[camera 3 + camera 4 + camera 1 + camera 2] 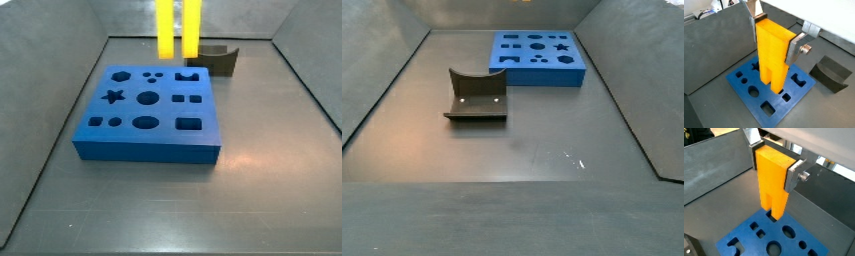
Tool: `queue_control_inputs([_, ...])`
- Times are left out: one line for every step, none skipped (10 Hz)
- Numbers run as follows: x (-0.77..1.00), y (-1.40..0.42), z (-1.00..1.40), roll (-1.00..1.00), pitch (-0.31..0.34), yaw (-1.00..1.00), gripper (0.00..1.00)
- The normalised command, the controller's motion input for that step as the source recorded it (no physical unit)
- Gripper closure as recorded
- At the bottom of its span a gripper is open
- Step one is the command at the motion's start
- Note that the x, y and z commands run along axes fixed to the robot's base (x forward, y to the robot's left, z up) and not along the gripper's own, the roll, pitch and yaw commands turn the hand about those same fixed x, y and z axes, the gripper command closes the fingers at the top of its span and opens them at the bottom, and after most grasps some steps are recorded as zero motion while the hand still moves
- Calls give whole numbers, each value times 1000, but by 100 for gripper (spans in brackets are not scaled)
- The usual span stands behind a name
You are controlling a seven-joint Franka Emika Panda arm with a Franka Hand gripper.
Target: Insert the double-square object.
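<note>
In both wrist views the claw (pixel 777 36) is clamped on the double-square object (pixel 773 57), a tall bright yellow plastic peg whose flat slab ends in two parallel square legs; the silver finger plates with dark pads (pixel 795 175) press on its upper sides. The peg hangs upright in the air, its legs pointing down over the thick blue block with shaped holes (pixel 767 87), and the leg tips look clear of the block's top face.

In a side view the near stretch of grey tabletop (pixel 160 210) lies open in front of the block (pixel 148 111), with bare margin between the block's side edges and the sloping grey walls. Beyond the block's far edge the yellow legs (pixel 177 28) reach down from the upper frame border, ending above the floor behind it. Just beside them, at the block's far corner, sits the dark grey notched block (pixel 217 59).

In a side view (pixel 477 95) that dark block stands apart from the blue block (pixel 539 55), with wide open floor nearer the camera.
</note>
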Motion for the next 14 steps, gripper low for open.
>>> queue_control_inputs([103, 34, 0, 0, 0, 0, 100])
queue_control_inputs([309, 431, -309, 89, 0, 0, 100])
queue_control_inputs([586, 711, -523, 64, 0, 0, 100])
queue_control_inputs([797, 720, -531, 89, 0, 0, 100])
queue_control_inputs([746, 97, -589, 127, 0, -86, 100])
queue_control_inputs([623, -80, -540, 171, 0, -137, 100])
queue_control_inputs([380, -146, -526, 223, 133, -140, 100])
queue_control_inputs([149, -26, -371, 171, 149, -103, 100])
queue_control_inputs([0, 0, -331, 116, 123, -263, 100])
queue_control_inputs([0, 0, -223, 50, 54, -157, 100])
queue_control_inputs([0, 0, -114, 0, 0, 0, 100])
queue_control_inputs([-46, -109, -120, 0, -16, 74, 100])
queue_control_inputs([-157, -117, -297, 0, -46, 63, 100])
queue_control_inputs([-377, -123, -340, 0, -179, 137, 100])
